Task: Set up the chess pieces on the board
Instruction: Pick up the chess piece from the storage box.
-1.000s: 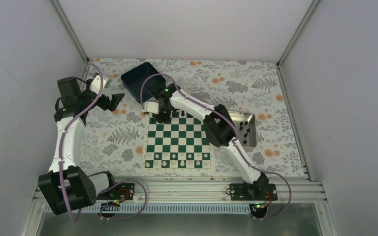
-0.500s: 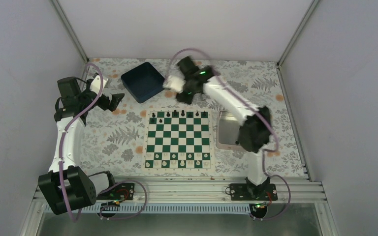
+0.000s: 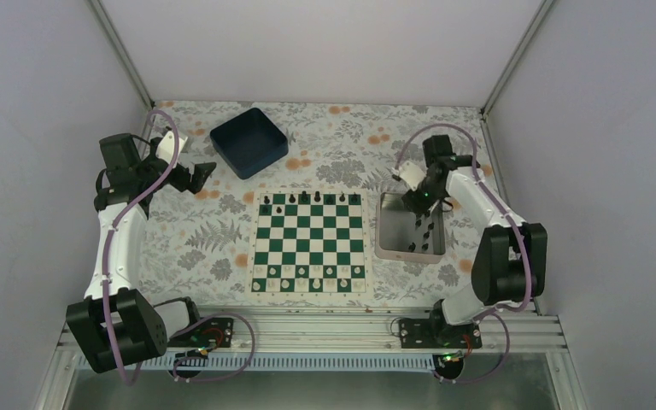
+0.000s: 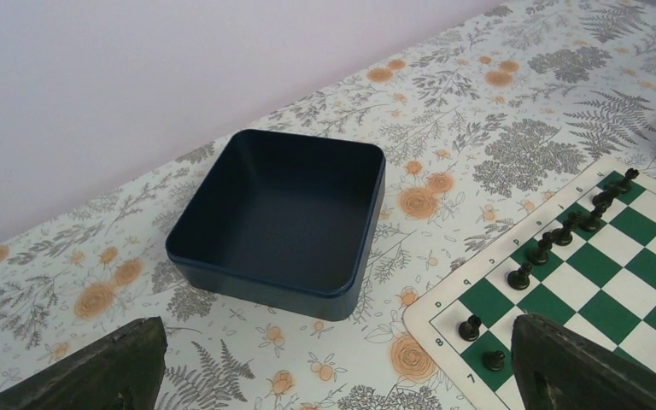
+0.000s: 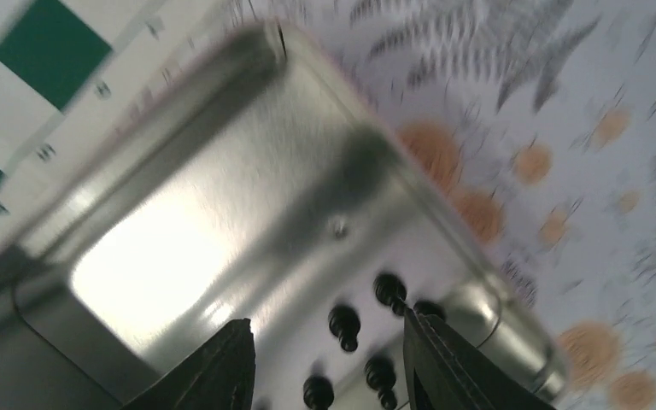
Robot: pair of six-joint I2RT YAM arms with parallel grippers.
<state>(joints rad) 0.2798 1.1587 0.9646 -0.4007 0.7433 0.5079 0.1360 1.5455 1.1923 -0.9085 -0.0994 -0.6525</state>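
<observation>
This is a robotics laboratory test cell, not a home. A white and black left robot arm (image 3: 113,248) and its twin, the right robot arm (image 3: 504,256), are bolted side by side on a ribbed aluminium rail (image 3: 325,329) at the near edge of the tabletop (image 3: 205,243). The tabletop has a cover printed with grey ferns and orange flowers. Thin purple cables (image 3: 438,130) run along the arms. Plain white wall panels (image 3: 325,43), held in slim aluminium struts (image 3: 124,55), close the space on three sides.

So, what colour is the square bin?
The bin is dark blue; left wrist view shows it best.
</observation>
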